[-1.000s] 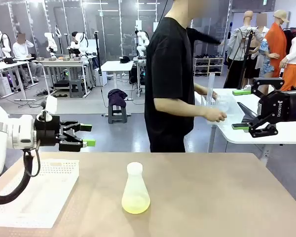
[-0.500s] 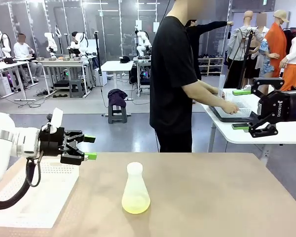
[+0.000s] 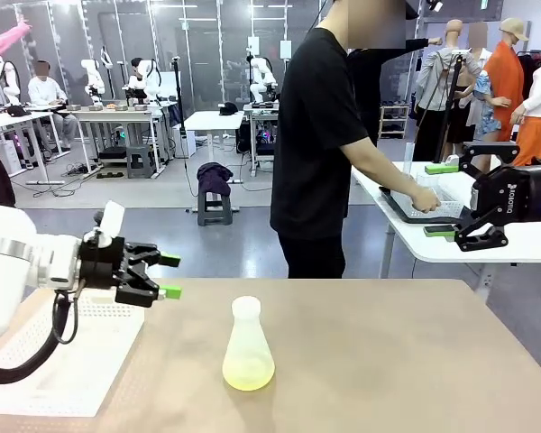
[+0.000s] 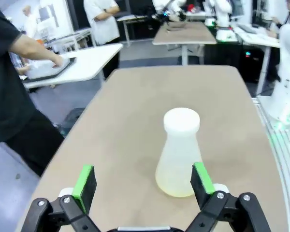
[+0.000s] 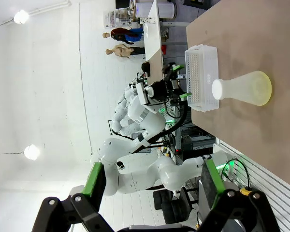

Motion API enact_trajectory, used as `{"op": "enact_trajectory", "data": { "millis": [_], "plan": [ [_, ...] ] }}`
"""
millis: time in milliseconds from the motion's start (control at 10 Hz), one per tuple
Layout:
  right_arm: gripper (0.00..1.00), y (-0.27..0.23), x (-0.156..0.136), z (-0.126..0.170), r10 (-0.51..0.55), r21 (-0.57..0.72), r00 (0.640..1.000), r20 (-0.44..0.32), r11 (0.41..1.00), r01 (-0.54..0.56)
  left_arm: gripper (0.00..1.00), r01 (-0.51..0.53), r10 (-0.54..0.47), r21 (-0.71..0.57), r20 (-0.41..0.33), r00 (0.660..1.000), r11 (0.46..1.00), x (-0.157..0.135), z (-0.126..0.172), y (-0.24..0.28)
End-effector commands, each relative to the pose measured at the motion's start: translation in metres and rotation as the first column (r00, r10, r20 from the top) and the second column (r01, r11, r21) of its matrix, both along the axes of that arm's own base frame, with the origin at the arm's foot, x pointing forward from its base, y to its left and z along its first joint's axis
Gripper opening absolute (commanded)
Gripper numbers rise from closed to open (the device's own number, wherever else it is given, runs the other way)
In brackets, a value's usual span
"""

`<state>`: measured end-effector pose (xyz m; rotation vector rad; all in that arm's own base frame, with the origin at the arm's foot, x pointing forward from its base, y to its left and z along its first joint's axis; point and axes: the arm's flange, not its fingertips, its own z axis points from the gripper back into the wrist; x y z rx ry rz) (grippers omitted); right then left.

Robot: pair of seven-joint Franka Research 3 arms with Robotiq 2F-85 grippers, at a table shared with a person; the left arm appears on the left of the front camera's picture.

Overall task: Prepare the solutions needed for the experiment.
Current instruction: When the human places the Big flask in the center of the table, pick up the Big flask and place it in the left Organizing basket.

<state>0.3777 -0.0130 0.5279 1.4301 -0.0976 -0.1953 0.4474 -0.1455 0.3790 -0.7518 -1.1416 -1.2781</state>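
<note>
Flask [image 3: 247,346] of translucent plastic stands upright mid-table [image 3: 388,361], holding the solutions [image 3: 248,372], a shallow pale yellow-green pool; it looks light, smooth and tippable, so the narrow neck under its white cap seems the surest hold. Left gripper [image 3: 169,276] hovers left of the flask, level, wide open, empty. Right gripper [image 3: 441,199] hangs far right of the flask, open, empty.

Only partly legible white "ROBOTIQ" lettering on the right gripper [image 3: 449,198] body.
</note>
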Motion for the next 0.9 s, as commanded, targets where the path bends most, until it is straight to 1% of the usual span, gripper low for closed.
{"op": "enact_trajectory", "data": {
  "millis": [0, 200, 400, 600, 800],
  "plan": [
    [1.00, 0.000, 0.000, 0.001, 0.000, 0.005, 1.000, 0.003, 1.000, 0.000, 1.00, 0.118, -0.117, 0.020, -0.047, 0.992, 0.993, 0.024, -0.011, -0.023],
    [1.00, 0.000, 0.000, 0.001, 0.000, 0.005, 1.000, 0.003, 1.000, 0.000, 1.00, 0.158, -0.154, 0.031, -0.103, 0.983, 0.987, 0.031, -0.029, -0.040],
    [1.00, 0.000, 0.000, 0.001, 0.000, 0.005, 1.000, 0.003, 1.000, 0.000, 1.00, 0.209, -0.206, 0.005, -0.163, 0.965, 0.978, 0.034, -0.052, -0.058],
    [1.00, 0.000, 0.000, 0.001, 0.000, 0.005, 1.000, 0.003, 1.000, 0.000, 1.00, 0.241, -0.241, -0.024, -0.204, 0.949, 0.970, 0.036, -0.072, -0.071],
    [1.00, 0.000, 0.000, 0.001, 0.000, 0.005, 1.000, 0.003, 1.000, 0.000, 1.00, 0.291, -0.297, -0.060, -0.192, 0.935, 0.955, 0.035, -0.083, -0.081]
  ]
}}
